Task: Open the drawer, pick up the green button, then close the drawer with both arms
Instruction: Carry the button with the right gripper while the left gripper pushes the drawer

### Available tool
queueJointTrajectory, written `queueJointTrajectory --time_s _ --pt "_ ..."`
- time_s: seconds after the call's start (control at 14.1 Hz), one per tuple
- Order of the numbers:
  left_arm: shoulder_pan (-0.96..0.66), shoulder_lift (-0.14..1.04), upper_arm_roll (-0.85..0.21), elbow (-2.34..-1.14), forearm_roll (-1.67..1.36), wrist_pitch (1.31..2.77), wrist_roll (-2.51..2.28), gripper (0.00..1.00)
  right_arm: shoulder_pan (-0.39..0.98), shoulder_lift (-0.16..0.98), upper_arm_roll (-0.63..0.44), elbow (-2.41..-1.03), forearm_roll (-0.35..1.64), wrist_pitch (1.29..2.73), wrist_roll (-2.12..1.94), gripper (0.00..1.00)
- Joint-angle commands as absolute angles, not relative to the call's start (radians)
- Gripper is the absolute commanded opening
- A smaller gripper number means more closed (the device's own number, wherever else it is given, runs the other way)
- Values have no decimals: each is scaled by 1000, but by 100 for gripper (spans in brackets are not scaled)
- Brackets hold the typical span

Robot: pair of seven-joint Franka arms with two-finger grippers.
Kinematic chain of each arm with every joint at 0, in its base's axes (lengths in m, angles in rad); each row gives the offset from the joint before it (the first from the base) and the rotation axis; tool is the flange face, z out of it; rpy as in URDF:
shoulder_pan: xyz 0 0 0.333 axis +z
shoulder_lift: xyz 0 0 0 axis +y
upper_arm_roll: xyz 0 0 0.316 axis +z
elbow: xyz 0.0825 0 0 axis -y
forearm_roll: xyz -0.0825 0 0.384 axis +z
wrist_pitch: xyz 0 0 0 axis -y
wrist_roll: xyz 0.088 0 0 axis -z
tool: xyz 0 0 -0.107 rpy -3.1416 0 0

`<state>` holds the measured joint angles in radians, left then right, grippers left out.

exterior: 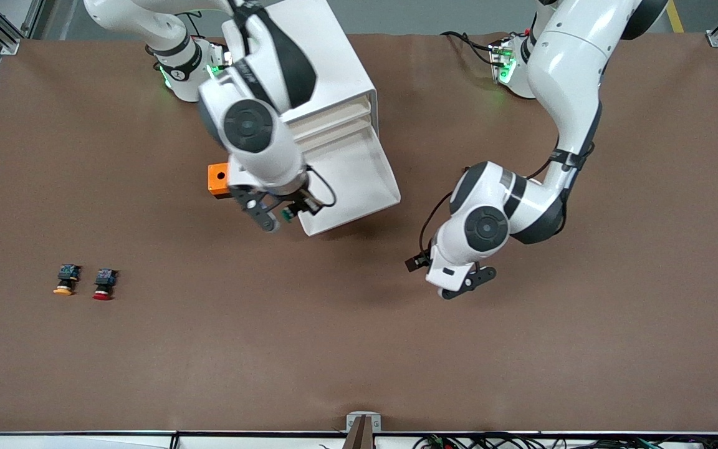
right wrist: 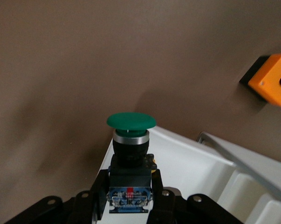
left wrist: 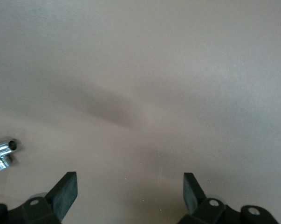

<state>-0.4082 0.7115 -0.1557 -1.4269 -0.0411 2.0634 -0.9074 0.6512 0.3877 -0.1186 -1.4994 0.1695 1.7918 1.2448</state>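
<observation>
We look down on a brown desk [exterior: 359, 349] with the white cabinet [exterior: 328, 68] standing at its robot edge, toward the right arm's end. Its lowest drawer [exterior: 359, 187] is pulled well out toward the front camera and tilts downward, and we see nothing lying in the part of its tray that shows. The right arm reaches over the cabinet, and its right gripper [exterior: 279, 215] hangs over the drawer's front corner with the jaws closed on the dark body of the button [right wrist: 131, 154], green cap pointing away from the wrist. So the button is out of the drawer and up in the air, well above the drawer's rim. The left gripper [exterior: 468, 284] is moving over bare desk at the left arm's end, well apart from the drawer, its jaws spread wide and holding nothing. An orange block [exterior: 218, 180] sits beside the cabinet, and a small chrome fitting [left wrist: 3, 153] shows in the left wrist view. Two other buttons, orange-capped [exterior: 66, 279] and red-capped [exterior: 105, 284], lie side by side nearer the camera, at the right arm's end. We judge the taking step all but done; the next move calls for carrying the green button clear of the drawer, then pushing the drawer's front squarely back in.
</observation>
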Motion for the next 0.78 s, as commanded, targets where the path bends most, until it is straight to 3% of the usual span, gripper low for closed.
queueJointTrajectory --time_s 0.0,0.43,0.71 --pt "-434 744 -152 -1420 -6 2124 -919 100 496 339 -103 -1509 160 1717 935 18" --pt "-503 804 -153 -1419 -5 2198 -923 100 227 366 -103 -1517 86 1713 351 18" --pt "-555 810 -155 -1422 -12 2223 -960 100 146 445 -103 -1519 51 1779 190 19"
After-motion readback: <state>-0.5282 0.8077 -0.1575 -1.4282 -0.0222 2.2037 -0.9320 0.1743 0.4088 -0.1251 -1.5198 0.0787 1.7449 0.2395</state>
